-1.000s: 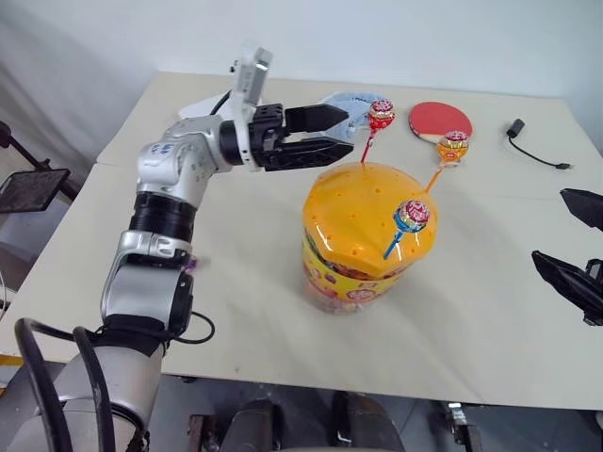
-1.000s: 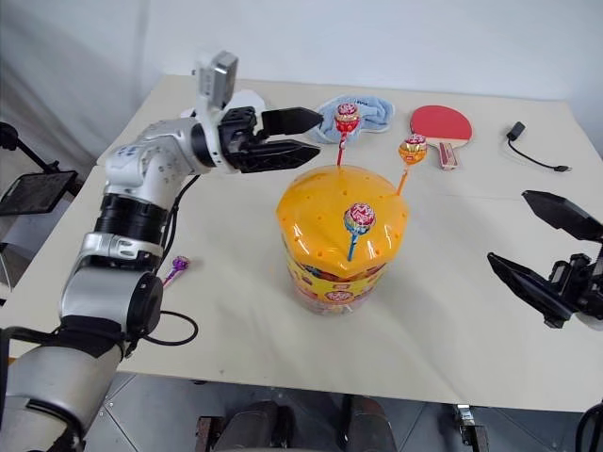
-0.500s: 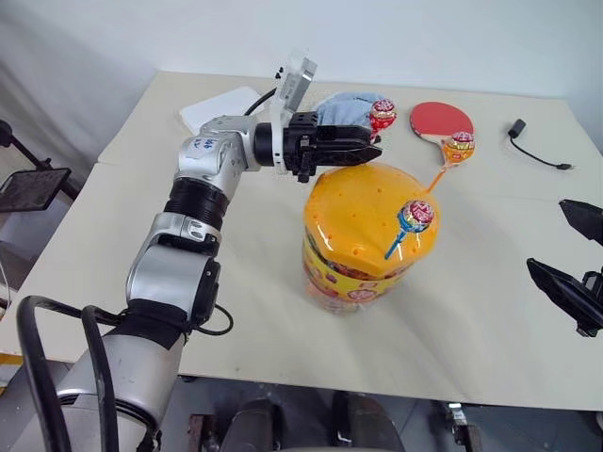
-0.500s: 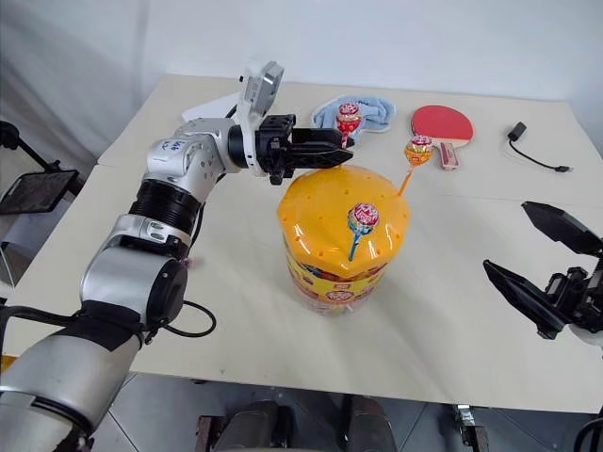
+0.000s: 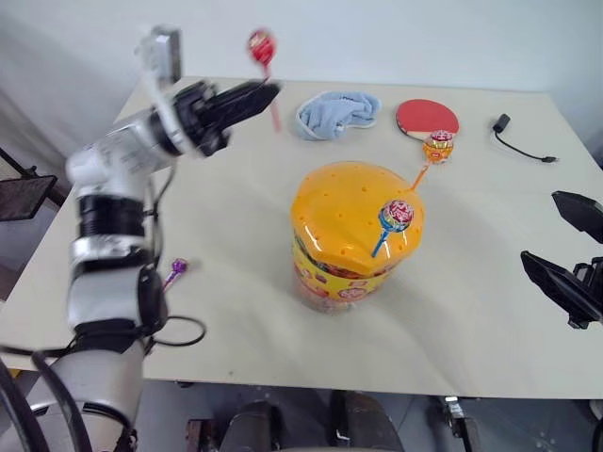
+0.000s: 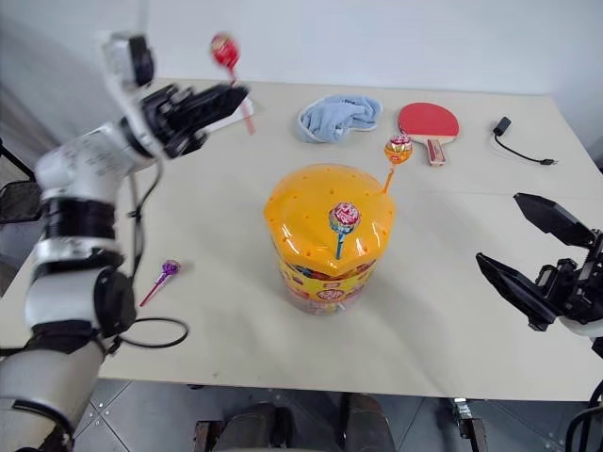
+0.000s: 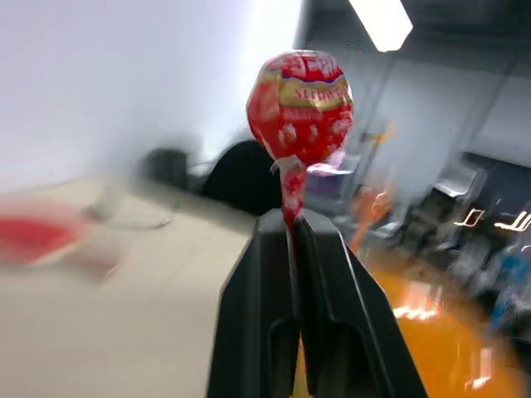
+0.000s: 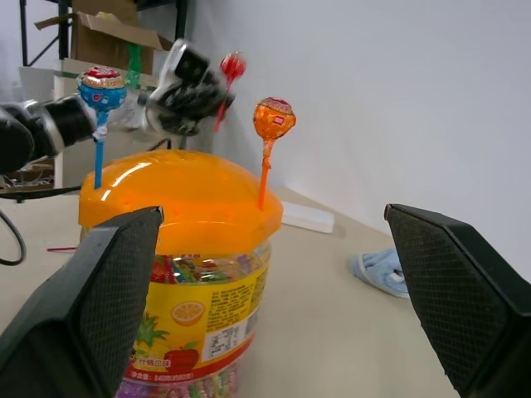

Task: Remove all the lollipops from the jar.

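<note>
The right gripper hangs at the table's near right edge with its two black fingers spread wide, holding nothing.

Just ahead, the jar stands upright at mid-table, its orange domed lid dotted with small holes. The printed label shows fruit pictures; its small text is not readable. Two lollipops are stuck in the lid. The blue lollipop is on the near right slope, its blue stick leaning up and right. The orange lollipop is at the far right rim, its orange stick slanting up and away to the right. Their wrappers carry a red logo too small to read.

Left of the jar, the purple lollipop lies flat on the table, head away, stick pointing toward the near left.

Farther off and raised at the left, the left gripper is clamped on the stick of the red lollipop, which stands nearly upright, head up, well clear of the jar. In the left wrist view its wrapper reads partly "STRAW".

At the far edge lie a blue cloth, a red paddle and a black cable.
</note>
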You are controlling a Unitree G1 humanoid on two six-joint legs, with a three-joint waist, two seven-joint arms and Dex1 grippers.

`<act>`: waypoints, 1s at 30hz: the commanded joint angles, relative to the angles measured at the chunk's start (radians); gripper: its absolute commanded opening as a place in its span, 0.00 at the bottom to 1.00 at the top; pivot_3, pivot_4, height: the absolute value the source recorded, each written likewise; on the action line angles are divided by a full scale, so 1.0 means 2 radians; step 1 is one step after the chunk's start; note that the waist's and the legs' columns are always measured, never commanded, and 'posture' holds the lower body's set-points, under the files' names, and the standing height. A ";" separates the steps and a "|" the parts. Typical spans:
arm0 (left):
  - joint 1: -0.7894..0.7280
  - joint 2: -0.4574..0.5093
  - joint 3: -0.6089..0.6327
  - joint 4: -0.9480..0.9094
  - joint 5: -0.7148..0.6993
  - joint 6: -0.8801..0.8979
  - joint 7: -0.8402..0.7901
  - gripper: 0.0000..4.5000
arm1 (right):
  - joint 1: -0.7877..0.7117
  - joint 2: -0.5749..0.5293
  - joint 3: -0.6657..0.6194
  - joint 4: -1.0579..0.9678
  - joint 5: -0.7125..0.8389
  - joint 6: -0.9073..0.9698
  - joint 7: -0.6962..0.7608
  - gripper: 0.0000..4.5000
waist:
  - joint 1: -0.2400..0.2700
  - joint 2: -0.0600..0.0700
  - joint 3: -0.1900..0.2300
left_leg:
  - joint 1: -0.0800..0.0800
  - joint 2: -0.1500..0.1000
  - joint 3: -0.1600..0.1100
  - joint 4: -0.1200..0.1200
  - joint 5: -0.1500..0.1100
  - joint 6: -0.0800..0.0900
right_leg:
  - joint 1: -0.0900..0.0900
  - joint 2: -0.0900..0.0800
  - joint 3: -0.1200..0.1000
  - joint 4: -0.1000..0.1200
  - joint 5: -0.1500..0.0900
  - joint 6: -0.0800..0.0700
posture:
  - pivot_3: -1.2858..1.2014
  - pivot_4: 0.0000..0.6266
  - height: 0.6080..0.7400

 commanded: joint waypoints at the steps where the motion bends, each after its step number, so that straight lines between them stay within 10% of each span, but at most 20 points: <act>1: 0.101 0.071 0.030 -0.095 0.047 0.016 0.082 0.01 | -0.016 0.001 0.014 0.000 0.010 0.000 0.006 1.00 | -0.002 0.000 0.000 | 0.000 0.000 -0.001 0.000 0.000 0.000 | 0.000 -0.001 0.000 0.000 0.000 0.000 | 0.52 0.24 1.00; 9: 0.406 0.115 0.161 -0.217 0.056 0.056 0.167 0.01 | -0.062 -0.005 0.085 0.033 -0.015 0.009 0.025 1.00 | 0.013 -0.002 0.001 | -0.001 0.000 -0.003 0.000 -0.001 0.000 | 0.000 -0.003 0.001 -0.001 0.000 -0.001 | 0.52 0.24 1.00; 17: 0.434 0.115 0.133 -0.164 0.058 0.028 0.167 0.01 | -0.070 -0.037 0.116 0.066 -0.101 -0.012 0.040 1.00 | 0.020 -0.001 0.001 | -0.001 0.000 -0.004 0.000 -0.002 -0.001 | 0.000 -0.004 0.001 -0.002 -0.001 -0.002 | 0.52 0.24 1.00; 30: 0.442 0.111 0.152 -0.143 0.026 0.006 0.155 0.80 | -0.065 -0.053 0.082 0.074 -0.077 0.003 0.064 1.00 | 0.011 -0.001 0.001 | 0.000 0.000 -0.003 -0.001 -0.002 -0.002 | 0.000 -0.003 0.001 0.001 -0.001 -0.003 | 0.52 0.24 1.00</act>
